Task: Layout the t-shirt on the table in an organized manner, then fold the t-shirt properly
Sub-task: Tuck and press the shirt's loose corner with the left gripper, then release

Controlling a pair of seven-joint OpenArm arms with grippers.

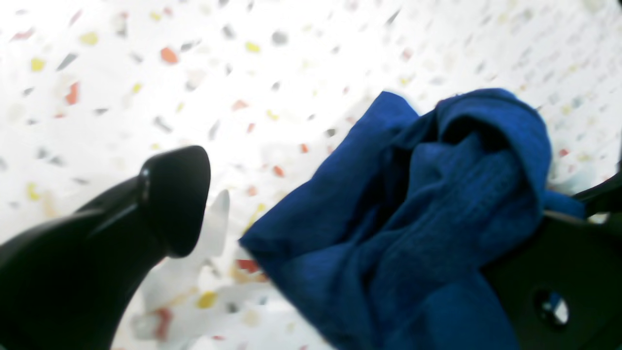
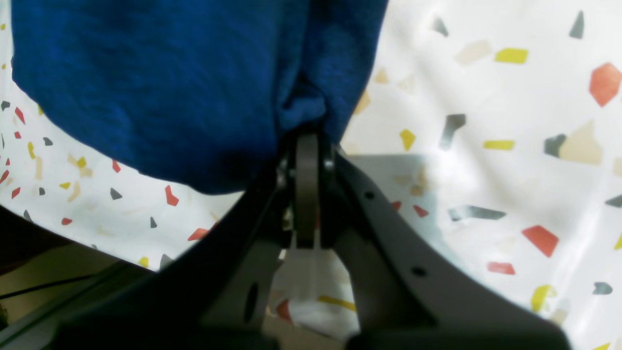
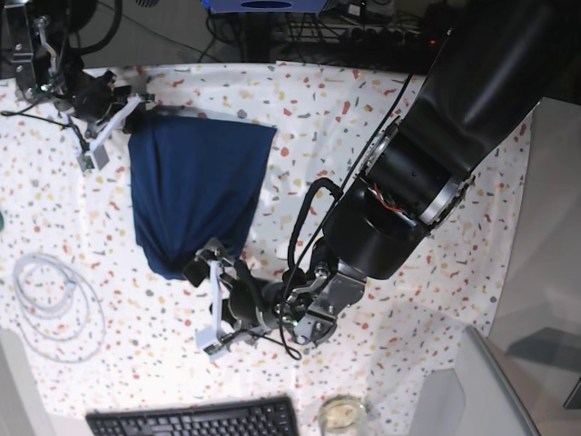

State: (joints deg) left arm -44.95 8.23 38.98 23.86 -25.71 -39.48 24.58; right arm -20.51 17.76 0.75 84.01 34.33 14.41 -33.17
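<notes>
You had the t-shirt point(image 3: 195, 195) lying on the table point(image 3: 436, 318) in the centre-left of the base view, a long dark bundle not yet spread. Its long axis ran from the top edge near the upper left of the frame down to a rounded end at lower centre, leaning slightly to the left as it went.

Your right gripper point(image 2: 306, 126) was pinched shut on a gathered fold of cloth at the upper-left corner. Your left gripper point(image 3: 207, 289) stood with its jaws wide apart at the lower end; in its wrist view the fabric bunched against one finger point(image 1: 559, 272) at the frame's lower right, the other finger point(image 1: 175, 199) well clear, nothing gripped.

To do this step well, I judged you should close the left on a single hem edge rather than a bunch, then draw the two holds apart along that axis, keeping the cloth low so it flattens.
</notes>
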